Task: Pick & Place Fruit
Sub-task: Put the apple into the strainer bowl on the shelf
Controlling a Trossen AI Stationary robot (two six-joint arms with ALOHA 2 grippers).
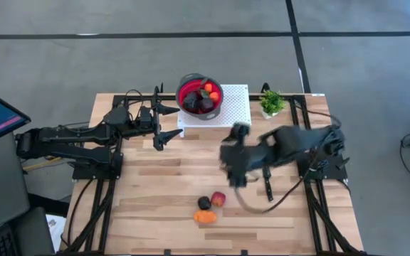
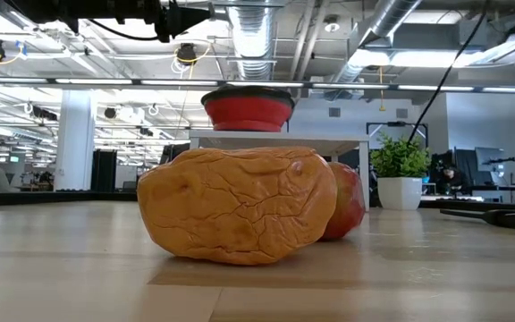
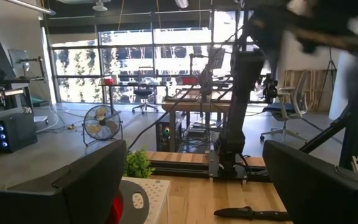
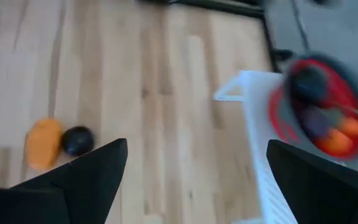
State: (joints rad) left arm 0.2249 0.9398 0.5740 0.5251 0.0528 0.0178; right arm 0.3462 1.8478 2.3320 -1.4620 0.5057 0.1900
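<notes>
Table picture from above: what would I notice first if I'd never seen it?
Probably the red bowl, heaped with fruit, on a white stand at the table's far edge. Next, three loose fruits near the front edge: an orange piece, a dark plum and a red ball. The right gripper hangs open, empty, between bowl and fruits.

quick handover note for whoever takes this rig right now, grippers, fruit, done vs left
Right end effector: open, empty, above mid-table between the bowl and the loose fruit.
Left end effector: open, empty, waiting on the table's left side near the bowl.
Done: several fruits already sit in the red bowl on the white stand.
Left: three pieces near the table's front edge, namely the orange piece, the dark plum and the red ball.
Suggested next: right arm goes for that cluster.
</notes>
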